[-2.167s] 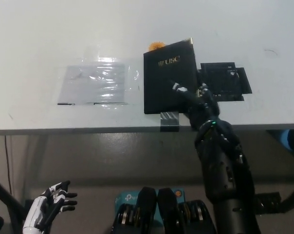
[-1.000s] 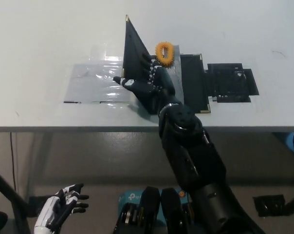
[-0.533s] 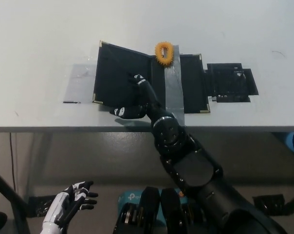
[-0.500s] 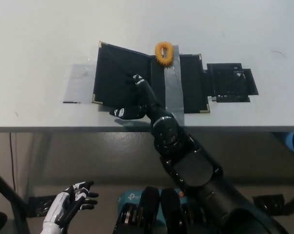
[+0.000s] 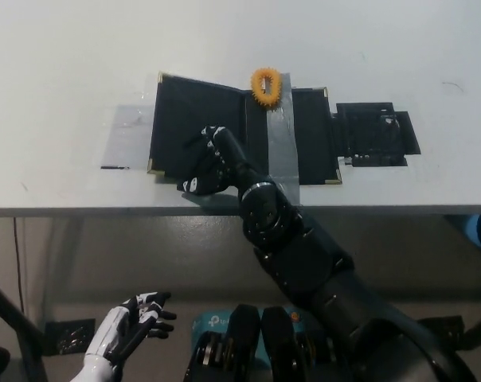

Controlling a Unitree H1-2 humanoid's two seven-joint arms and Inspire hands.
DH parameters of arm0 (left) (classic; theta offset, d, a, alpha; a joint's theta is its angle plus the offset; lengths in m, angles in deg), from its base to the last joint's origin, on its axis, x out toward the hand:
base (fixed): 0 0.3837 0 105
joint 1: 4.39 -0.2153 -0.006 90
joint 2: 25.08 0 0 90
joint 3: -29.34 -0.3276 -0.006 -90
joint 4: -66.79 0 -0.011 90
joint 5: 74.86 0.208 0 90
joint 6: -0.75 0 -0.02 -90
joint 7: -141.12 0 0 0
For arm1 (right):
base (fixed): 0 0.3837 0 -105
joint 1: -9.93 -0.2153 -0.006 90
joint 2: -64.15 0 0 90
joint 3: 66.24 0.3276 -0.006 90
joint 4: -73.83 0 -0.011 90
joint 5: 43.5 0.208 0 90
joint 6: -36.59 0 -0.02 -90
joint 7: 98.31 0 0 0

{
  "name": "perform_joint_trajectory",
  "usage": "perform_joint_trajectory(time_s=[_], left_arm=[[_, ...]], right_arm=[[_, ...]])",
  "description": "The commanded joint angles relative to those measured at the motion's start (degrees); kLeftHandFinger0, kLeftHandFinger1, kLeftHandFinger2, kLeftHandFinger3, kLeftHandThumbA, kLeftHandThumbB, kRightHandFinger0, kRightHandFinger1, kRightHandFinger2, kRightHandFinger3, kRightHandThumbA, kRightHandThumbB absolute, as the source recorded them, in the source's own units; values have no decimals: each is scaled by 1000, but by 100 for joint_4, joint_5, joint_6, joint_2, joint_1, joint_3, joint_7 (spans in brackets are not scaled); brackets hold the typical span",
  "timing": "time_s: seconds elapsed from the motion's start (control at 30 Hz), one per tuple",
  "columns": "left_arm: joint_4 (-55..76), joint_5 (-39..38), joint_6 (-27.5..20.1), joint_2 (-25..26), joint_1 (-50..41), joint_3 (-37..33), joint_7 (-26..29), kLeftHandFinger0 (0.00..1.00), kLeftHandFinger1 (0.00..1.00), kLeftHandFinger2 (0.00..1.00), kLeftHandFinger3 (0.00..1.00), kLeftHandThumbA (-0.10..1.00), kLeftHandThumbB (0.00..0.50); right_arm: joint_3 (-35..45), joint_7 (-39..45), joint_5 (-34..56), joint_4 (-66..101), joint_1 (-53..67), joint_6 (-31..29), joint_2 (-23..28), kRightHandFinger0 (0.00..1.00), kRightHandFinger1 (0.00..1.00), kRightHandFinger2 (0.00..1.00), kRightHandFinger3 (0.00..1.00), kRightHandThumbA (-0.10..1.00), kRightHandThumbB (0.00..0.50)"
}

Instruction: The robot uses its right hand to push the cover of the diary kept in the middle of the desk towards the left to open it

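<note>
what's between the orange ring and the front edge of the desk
In the head view, a grey tape strip runs from the orange ring down the open diary to the desk edge.

The diary (image 5: 244,127) lies open at the desk's (image 5: 65,64) middle near the front edge. The right hand (image 5: 209,159) is above its left cover; a ring (image 5: 265,85) sits at its rear edge. The left hand (image 5: 125,334) hangs below the front edge, leftward.
</note>
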Motion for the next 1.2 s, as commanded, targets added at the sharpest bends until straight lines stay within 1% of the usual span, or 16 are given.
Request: perform_joint_trajectory(time_s=[0.0,0.03,0.07,0.1,0.2,0.27,0.3,0.33,0.37,0.4,0.47,0.57,0.63,0.7,0.93,1.17], left_arm=[[118,-58,-105,57,-7,101,-69,626,527,522,678,648,392],[26,-89,-254,48,-28,133,-76,632,526,525,690,651,396],[12,-106,-289,28,-65,153,-68,633,526,525,692,651,395],[13,-93,-317,13,-98,163,-47,625,522,523,692,664,396],[106,-132,-234,-75,-198,244,17,629,535,539,712,659,380],[104,-129,-244,-92,-211,261,11,632,537,541,715,658,380],[156,-77,-162,-60,-242,263,10,643,538,536,739,693,372],[167,-73,-156,-65,-247,278,13,644,536,534,743,691,366],[171,-122,-145,-82,-280,354,29,632,519,525,750,667,356],[166,-123,-148,-92,-283,371,31,627,515,522,750,664,356],[188,-77,-175,-107,-320,388,62,621,510,512,744,653,339],[159,-91,-243,-130,-367,453,78,600,486,503,719,637,337],[150,-112,-265,-146,-399,491,79,619,502,508,714,633,356],[173,-66,-221,-146,-418,495,112,627,501,503,718,632,338],[117,-126,-277,-169,-390,598,118,616,491,493,711,606,311],[81,-165,-297,-168,-405,693,93,642,506,500,703,607,301]], right_arm=[[150,173,-139,174,-393,48,-74,813,852,857,989,1000,177],[300,202,-46,382,-434,204,-21,869,900,873,925,1000,189],[292,220,-74,345,-445,201,-51,875,905,874,920,1000,188],[393,322,-18,527,-463,392,0,1000,1000,1000,974,1000,206],[679,662,189,1537,-329,1072,152,964,997,1000,1000,1000,215],[698,703,148,1592,-310,1129,138,961,996,1000,1000,1000,215],[1077,861,549,2086,-206,1355,163,935,1000,1000,1000,1000,283],[1107,938,569,2249,-177,1459,193,942,1000,1000,1000,1000,293],[1316,1216,853,2939,-76,1900,300,989,1000,1000,1000,1000,281],[1412,1287,940,3117,-38,1931,326,994,1000,1000,1000,1000,280],[1752,1328,1472,3586,21,1931,485,1000,1000,1000,1000,1000,231],[1878,1280,1859,3895,40,1931,684,1000,1000,1000,1000,1000,214],[1817,927,2749,4329,122,1931,1079,1000,1000,1000,1000,1000,205],[1706,748,3290,4686,252,1931,1425,1000,1000,1000,1000,1000,167],[1547,-526,5073,5826,833,1931,2355,1000,1000,1000,1000,1000,167],[2022,-723,5123,6677,1665,1931,2573,999,1000,1000,1000,1000,168]])
